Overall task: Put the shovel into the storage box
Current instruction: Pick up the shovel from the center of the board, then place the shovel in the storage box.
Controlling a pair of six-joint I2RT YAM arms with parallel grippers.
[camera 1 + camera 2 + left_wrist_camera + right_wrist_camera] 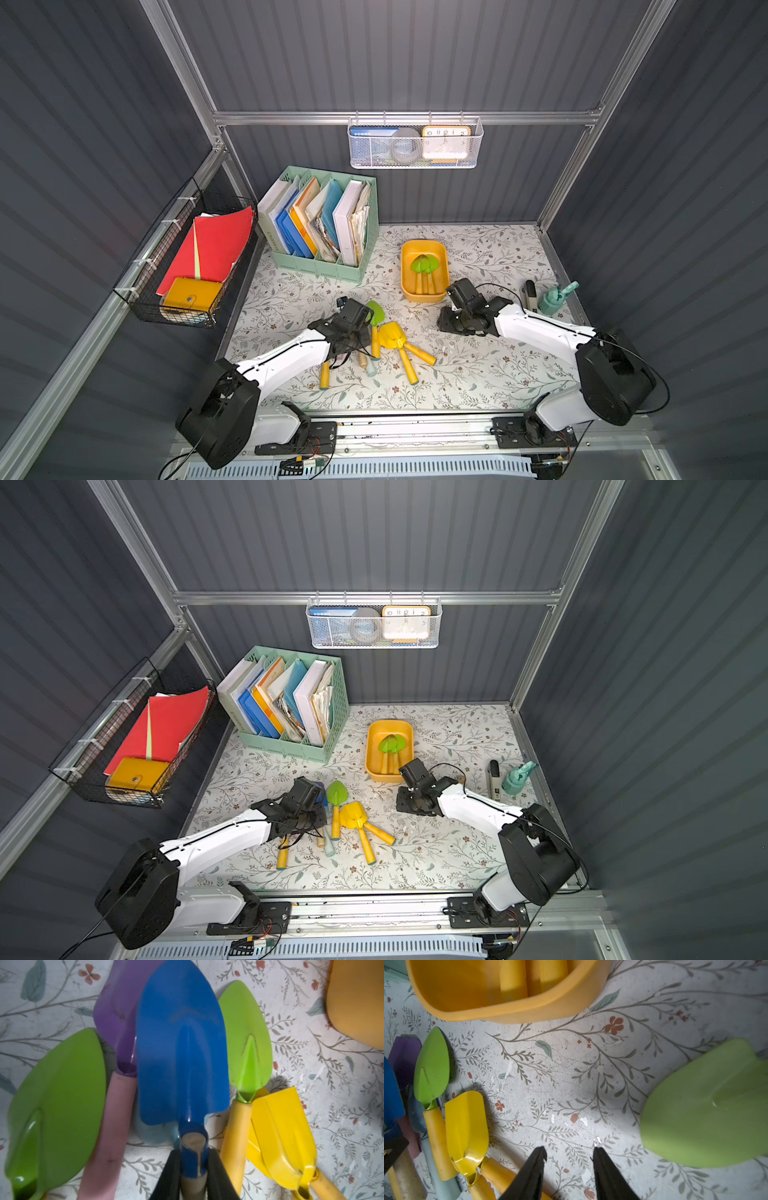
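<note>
Bright table [498, 257], dim walls [415, 62], light from above.
Both top views are sharp but bowed at the edges; wrist views run soft, with glints on the blue shovel [182, 1053] and a close green blade [708, 1105] blurred.

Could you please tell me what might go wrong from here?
1. The left gripper is shut on the blue shovel, which overlaps the purple shovel and crowds a green shovel; lifting may drag them.
2. The right gripper hangs open near the box, possibly in the delivery path.
3. The box already holds green shovels; the blue one may end up propped on them.
</note>
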